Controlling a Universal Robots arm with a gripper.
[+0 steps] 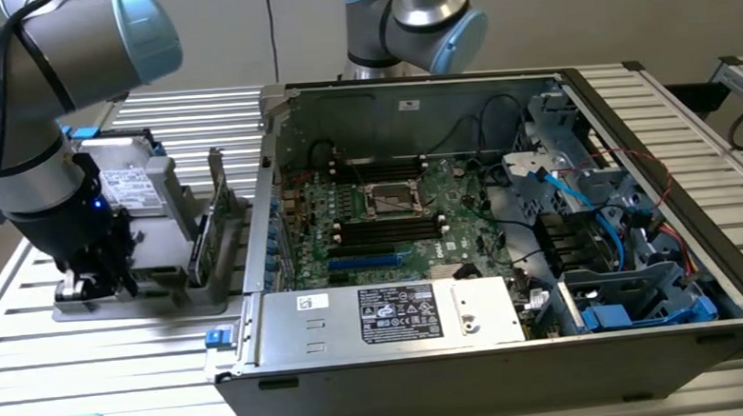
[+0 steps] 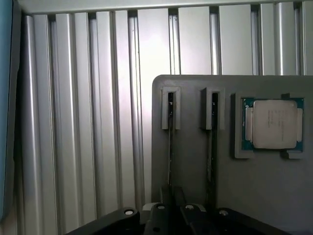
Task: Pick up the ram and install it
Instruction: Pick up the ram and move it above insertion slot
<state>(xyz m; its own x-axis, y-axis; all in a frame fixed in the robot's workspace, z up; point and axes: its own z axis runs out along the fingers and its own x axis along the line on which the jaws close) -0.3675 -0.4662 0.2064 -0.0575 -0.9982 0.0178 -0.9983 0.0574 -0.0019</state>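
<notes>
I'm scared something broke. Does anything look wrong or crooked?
Nothing stands out. The ram sticks stand straight in their gray holder, and the square chip lies flat in its pocket.

The counter under me is ribbed silver metal. On it sits the open computer case, filling the exterior view's right, and just beside it, at that view's left, a gray parts tray.
</notes>
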